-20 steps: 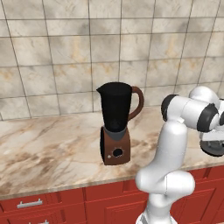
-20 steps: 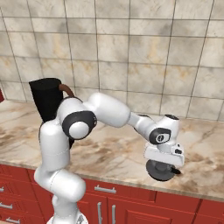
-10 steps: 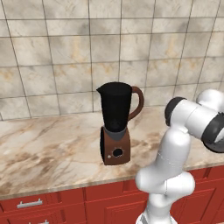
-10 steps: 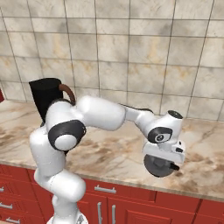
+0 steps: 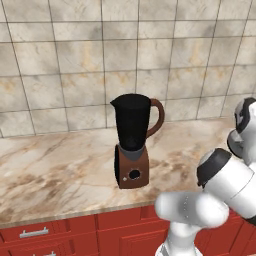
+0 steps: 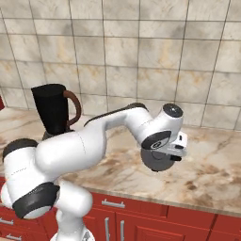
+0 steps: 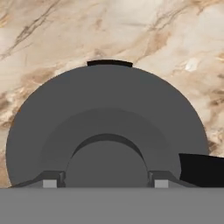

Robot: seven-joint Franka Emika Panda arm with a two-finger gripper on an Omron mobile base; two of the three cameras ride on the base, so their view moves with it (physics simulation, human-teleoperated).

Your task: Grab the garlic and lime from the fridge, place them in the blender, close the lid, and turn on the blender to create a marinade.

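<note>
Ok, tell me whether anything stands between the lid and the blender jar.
Nothing visible does. The lid hangs in the jaws over the counter, to the right of the blender, whose jar mouth is uncovered.

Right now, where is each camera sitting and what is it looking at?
Left base view: behind the arm on its left, facing the tiled wall and counter, with the blender in the middle; the white arm fills the lower right.
Right base view: behind on the right, same wall; the arm reaches right, holding the lid.
Hand view: on the hand, looking at the lid over marble.
Both base views share the blender and counter.
</note>
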